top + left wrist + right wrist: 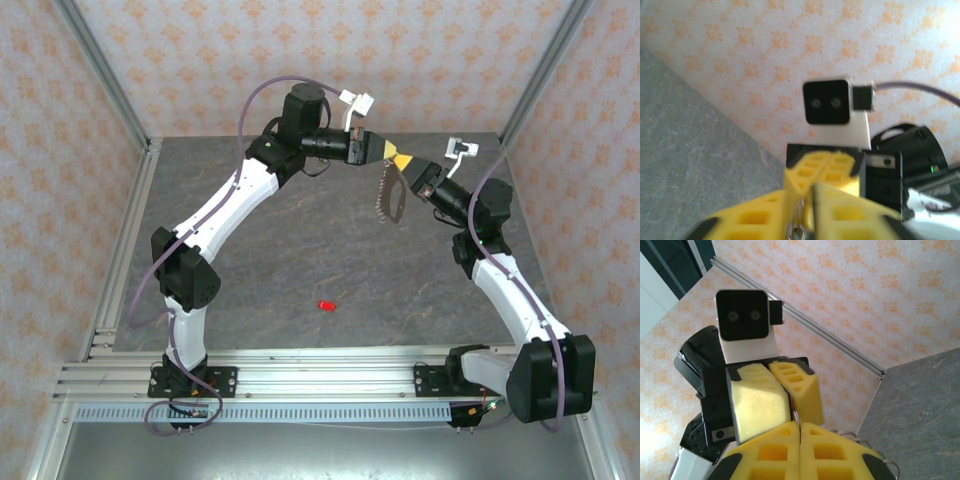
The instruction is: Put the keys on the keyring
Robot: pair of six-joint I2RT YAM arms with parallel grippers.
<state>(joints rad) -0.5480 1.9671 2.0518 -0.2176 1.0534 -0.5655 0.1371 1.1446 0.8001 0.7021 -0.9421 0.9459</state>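
Right tool [411, 171] clamped on thin jagged grey keyring [390, 200] | left tool [397, 156] yellow jaws slightly parted

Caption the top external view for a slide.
Left fingers and right fingers meet at the keyring; red key lies apart on the table.

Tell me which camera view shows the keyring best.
The top external view: the whole keyring is seen there, hanging above the table. Each wrist view catches a small sliver of its metal, close up.
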